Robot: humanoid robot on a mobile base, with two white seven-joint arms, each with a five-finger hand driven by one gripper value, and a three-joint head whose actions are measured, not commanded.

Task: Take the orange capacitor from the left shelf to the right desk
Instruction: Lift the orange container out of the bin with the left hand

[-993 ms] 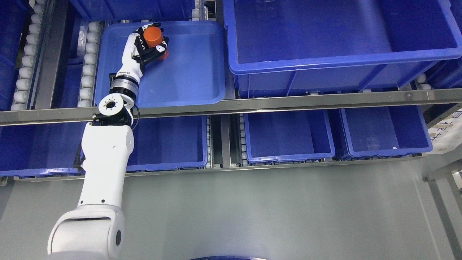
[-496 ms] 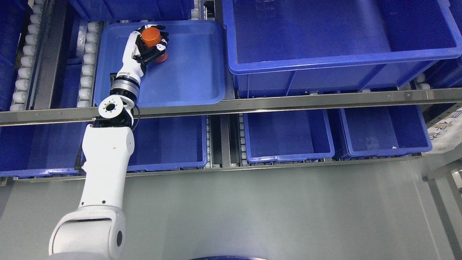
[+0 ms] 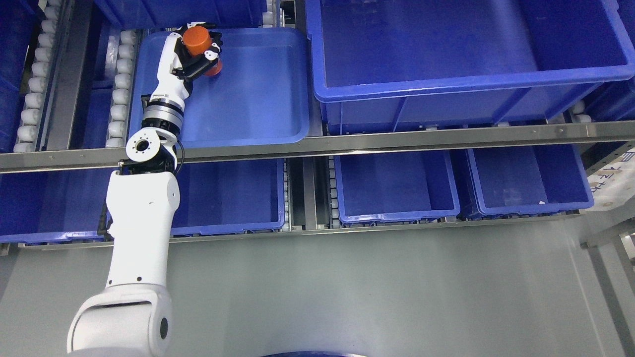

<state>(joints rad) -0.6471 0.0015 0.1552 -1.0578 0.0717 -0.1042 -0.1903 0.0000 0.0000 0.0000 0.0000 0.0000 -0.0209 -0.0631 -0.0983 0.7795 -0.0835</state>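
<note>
One orange capacitor in the left hand's closed fingers, above one shallow blue tray.

Vs 1 s ago, the left hand with the orange capacitor in its grip is now more up and to the left, close to the far left corner of the shallow blue tray. Forearm and elbow joint are also shifted a bit left. The capacitor's top nearly reaches the tray's back rim.
</note>
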